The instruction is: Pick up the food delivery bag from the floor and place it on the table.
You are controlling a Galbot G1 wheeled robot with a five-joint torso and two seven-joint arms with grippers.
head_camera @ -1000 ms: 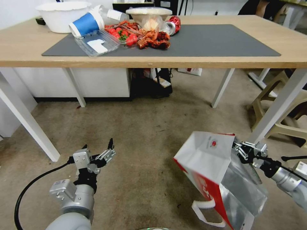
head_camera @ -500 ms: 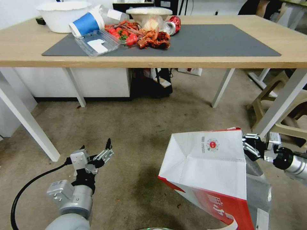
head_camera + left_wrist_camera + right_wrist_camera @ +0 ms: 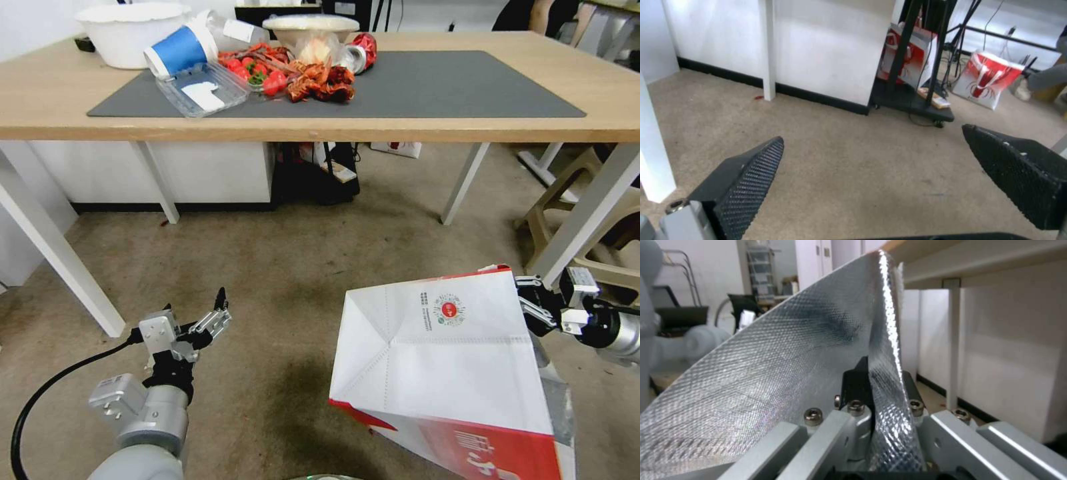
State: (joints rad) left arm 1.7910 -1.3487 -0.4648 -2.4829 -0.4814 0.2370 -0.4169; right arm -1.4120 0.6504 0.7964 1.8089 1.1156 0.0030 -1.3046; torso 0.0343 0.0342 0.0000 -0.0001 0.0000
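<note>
Bag look: the food delivery bag (image 3: 447, 360) is big and boxy. It has a white face, a small round red logo (image 3: 449, 310), a red strip low down and shiny silver foil (image 3: 773, 373) inside.
Bag place: it hangs tipped over the floor (image 3: 300, 267), on my right side, lower than the table (image 3: 467, 127) and in front of it.
My right gripper (image 3: 533, 308): my two fingers are pinched tight on the bag's top edge. In my right wrist view the foil edge runs right between them.
My left gripper (image 3: 215, 319): it hovers low on my left, well apart from the bag. Its two black pads (image 3: 751, 180) are spread wide with nothing between them.
Table: one wide wood top with one dark grey mat (image 3: 413, 87).
Count on the table: one blue cup (image 3: 177, 52) lying down, one clear tray (image 3: 200, 90), two white bowls (image 3: 130, 30), one red can (image 3: 362, 50) and one heap of red food (image 3: 293, 77).
Under the table: two more red and white bags (image 3: 987, 80) show in my left wrist view.
</note>
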